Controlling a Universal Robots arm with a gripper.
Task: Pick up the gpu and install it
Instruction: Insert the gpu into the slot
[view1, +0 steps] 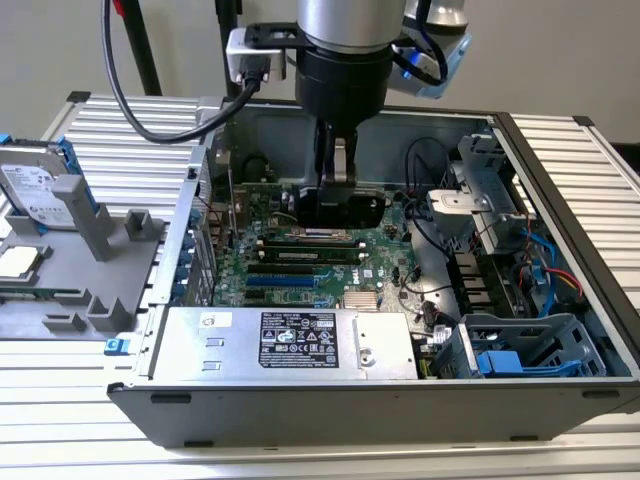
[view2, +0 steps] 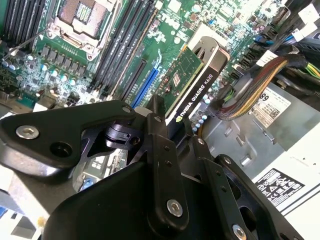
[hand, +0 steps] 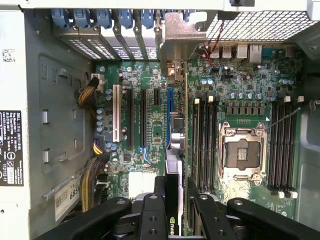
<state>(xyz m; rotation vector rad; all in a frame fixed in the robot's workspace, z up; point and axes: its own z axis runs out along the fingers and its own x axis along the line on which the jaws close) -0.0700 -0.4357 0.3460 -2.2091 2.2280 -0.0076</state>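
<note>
On the ribbed metal desk (view1: 560, 440) sits an open PC case (view1: 300, 395). Our end effector (view2: 172, 125) is clamped on the gpu (view2: 192, 75), held edge-down over the motherboard (hand: 150, 125) slots. We'd keep it square and press evenly.

A robotics lab or test workshop is showing here: 1 opened desktop computer case (view1: 330, 400) is lying on a ribbed aluminium bench (view1: 120, 130), beside a grey fixture (view1: 95, 255) holding spare parts, under an industrial arm (view1: 345, 50).
</note>
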